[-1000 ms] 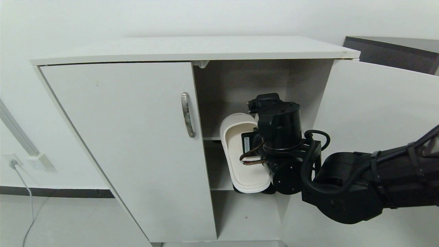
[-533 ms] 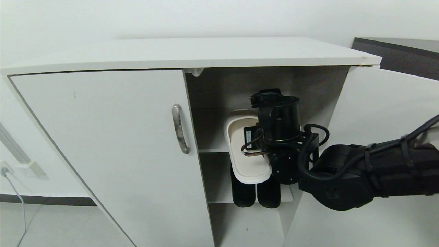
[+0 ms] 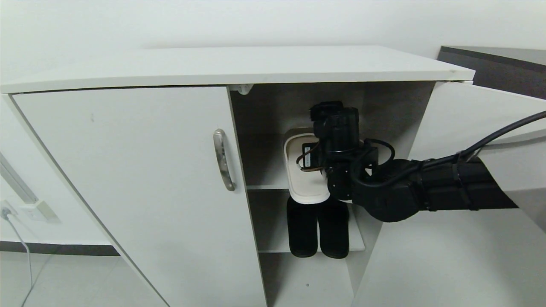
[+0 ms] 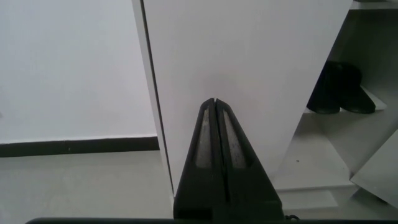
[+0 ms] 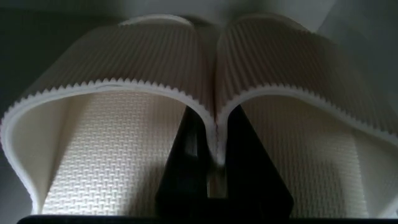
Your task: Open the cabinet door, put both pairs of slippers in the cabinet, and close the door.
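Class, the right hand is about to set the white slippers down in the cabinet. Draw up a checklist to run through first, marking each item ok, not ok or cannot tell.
1. Right door open wide enough for the arm: ok.
2. Right hand shut on both white slippers: ok.
3. Black slippers on the shelf below, out of the way: ok.
4. Free room on the upper shelf behind the white slippers: cannot tell, hidden.
5. White slippers resting on that shelf: cannot tell.
6. Left hand shut, outside, facing the left door: ok.
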You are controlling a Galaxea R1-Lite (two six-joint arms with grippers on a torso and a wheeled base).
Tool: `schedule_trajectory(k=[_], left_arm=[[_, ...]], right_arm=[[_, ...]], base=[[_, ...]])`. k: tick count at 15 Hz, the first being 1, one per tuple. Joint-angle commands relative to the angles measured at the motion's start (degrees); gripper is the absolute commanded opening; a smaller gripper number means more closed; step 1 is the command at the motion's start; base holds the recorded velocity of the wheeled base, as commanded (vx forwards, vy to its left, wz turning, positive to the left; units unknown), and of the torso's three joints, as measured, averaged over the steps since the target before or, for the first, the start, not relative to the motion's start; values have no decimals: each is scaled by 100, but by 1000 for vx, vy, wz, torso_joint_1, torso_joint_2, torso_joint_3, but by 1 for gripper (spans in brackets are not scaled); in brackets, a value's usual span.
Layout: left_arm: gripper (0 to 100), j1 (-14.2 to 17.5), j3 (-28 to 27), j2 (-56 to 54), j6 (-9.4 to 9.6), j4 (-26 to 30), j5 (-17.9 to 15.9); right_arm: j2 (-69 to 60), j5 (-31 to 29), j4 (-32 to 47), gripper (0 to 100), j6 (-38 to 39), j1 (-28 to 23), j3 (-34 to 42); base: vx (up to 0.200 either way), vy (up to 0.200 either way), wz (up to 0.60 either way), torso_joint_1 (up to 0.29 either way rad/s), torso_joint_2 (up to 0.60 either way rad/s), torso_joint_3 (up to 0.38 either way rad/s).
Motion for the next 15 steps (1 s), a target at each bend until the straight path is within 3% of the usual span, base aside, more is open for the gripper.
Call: schedule_trajectory(k=[1,5,10,11,15], left_arm=[[0,1,0,7,0,0,-2],[0,1,0,7,0,0,-2],[0,1,0,7,0,0,-2],[0,1,0,7,0,0,-2],[0,1,0,7,0,0,-2]], right_arm=[[290,23,93,0,-8,-99,-378],[756,94,217,0,-34,-284,-1152],[756,94,463,0,-60,-266,-1345],[747,94,480,100,-60,-258,-1345],[589,94,507,100,-60,-214,-1187]], base=[[0,0,0,0,0,0],[0,0,0,0,0,0],[0,0,0,0,0,0],[0,0,0,0,0,0],[0,0,0,0,0,0]])
